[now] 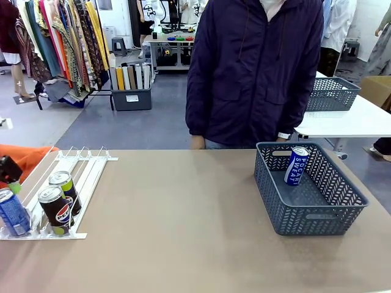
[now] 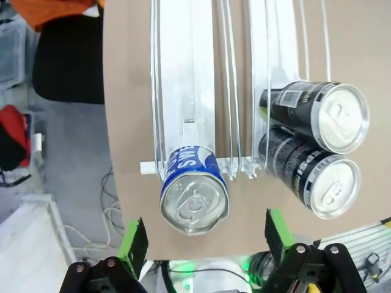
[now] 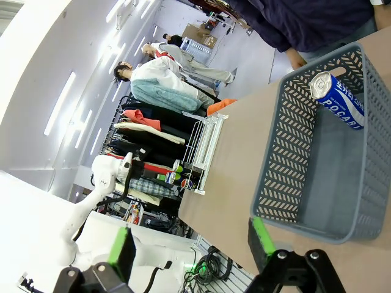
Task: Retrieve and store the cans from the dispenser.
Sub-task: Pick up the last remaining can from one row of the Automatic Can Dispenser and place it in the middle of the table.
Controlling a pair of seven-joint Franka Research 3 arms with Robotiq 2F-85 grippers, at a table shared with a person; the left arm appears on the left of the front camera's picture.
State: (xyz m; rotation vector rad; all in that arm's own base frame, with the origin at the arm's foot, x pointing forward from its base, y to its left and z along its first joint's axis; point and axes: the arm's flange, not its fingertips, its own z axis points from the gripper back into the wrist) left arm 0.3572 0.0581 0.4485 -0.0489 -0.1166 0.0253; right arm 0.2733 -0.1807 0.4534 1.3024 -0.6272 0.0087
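Your left end effector [image 2: 204, 241] is released. In its wrist view the two green pads [image 2: 135, 238] stand wide apart, one on either side of a blue aluminium drink can with white lettering [image 2: 192, 195]. The can sits just ahead of them, with a gap to each pad. It stands at the low end of the flat white rail dispenser [image 2: 183, 79], in an outer lane, its pull-tab top towards the camera.

In a neighbouring lane you see two more cans. The black Pepsi-logo can [image 2: 317, 180] is at the low end and the black-and-green can [image 2: 321, 116] is right behind it.

In the front view the dispenser lies at the left edge of the tan counter [image 1: 183, 232]. The three cans are bunched at its near end, and the black body of the left end effector is just beside the rack at the picture's edge.

Your right end effector [image 3: 189, 244] is released too, its green pads apart with nothing between them. It faces the dark grey mesh plastic basket [image 3: 287, 183], which sits on the right side of the counter, well apart from the dispenser. Inside the basket a second blue drink can [image 3: 339, 101] stands tilted, leaning against the far wall.

A person in a dark navy jacket [image 1: 253, 73] stands at the far side of the counter, between the dispenser and the basket.
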